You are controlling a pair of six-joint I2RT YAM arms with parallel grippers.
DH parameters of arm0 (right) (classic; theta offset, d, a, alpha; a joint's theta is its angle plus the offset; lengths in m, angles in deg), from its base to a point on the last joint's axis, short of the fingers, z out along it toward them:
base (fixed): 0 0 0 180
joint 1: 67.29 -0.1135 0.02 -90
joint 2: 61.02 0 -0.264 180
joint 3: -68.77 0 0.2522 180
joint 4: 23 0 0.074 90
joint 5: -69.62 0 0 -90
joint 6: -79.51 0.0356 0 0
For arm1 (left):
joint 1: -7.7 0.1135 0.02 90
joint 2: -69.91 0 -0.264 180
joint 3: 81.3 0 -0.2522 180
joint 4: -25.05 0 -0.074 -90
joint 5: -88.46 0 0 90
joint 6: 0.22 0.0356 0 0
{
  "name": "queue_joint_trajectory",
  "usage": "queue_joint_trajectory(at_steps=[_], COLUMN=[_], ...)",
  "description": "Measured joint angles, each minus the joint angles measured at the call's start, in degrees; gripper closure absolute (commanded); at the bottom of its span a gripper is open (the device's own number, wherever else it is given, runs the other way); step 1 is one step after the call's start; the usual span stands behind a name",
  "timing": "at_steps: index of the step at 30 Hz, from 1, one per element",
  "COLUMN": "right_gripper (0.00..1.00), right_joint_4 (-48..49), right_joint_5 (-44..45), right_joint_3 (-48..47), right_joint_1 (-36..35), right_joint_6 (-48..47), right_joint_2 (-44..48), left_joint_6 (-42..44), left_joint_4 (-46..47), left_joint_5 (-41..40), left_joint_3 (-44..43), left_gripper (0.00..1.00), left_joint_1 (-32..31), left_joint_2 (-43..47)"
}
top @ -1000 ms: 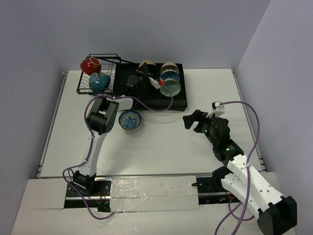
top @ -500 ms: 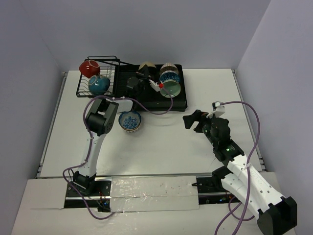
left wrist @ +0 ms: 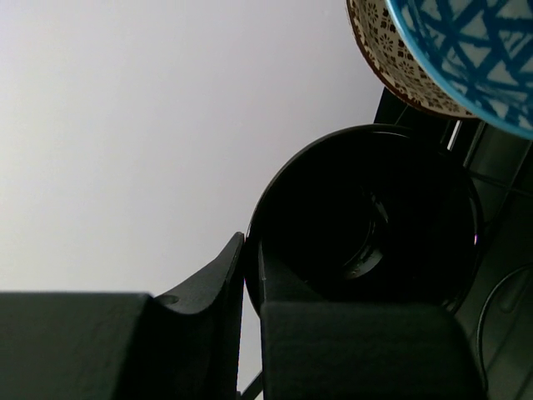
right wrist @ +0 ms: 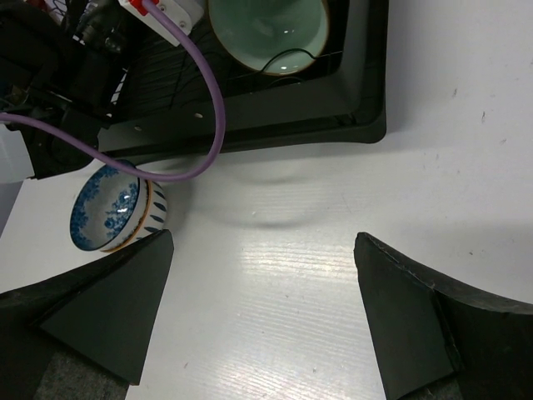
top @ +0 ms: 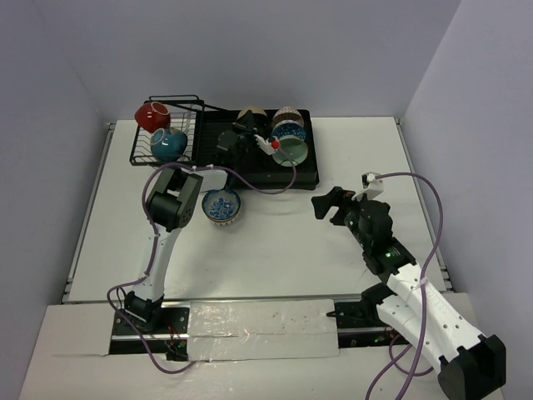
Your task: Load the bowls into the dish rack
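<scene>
One black bowl (left wrist: 366,217) hangs pinched in the left gripper (left wrist: 251,271)

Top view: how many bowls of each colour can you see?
Red bowl: 1
Teal bowl: 1
Cream bowl: 1
Brown-dotted bowl: 1
Blue-patterned bowls: 2
Green bowl: 1
Total: 7

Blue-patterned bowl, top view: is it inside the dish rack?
No, the blue-patterned bowl sits on the white table, outside the dish rack.
</scene>
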Motion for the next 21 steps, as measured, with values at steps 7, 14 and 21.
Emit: queue_joint_trajectory(at_steps=[7, 14, 21], right_gripper=[0.03, 0.03, 0.04], right_joint_4=[0.00, 0.02, 0.02], right_joint_5=[0.00, -0.02, -0.09], right_joint_3=[0.00, 0.00, 0.00], right_joint_1=[0.00, 0.00, 0.00], right_joint_6=[-0.02, -0.02, -0.02], right_joint_2=[0.00, 0.00, 0.00], left_joint_6=[-1.33, -1.88, -1.68], left_joint_4=[0.04, -0.48, 0.04], left_joint_5=[-1.97, -3.91, -4.81], left_joint_3=[-0.39, -1.27, -2.21], left_gripper=[0.98, 1.00, 1.00], left_joint_1=[-0.31, -0.31, -0.26], left_joint_2=[0.00, -0.17, -0.94])
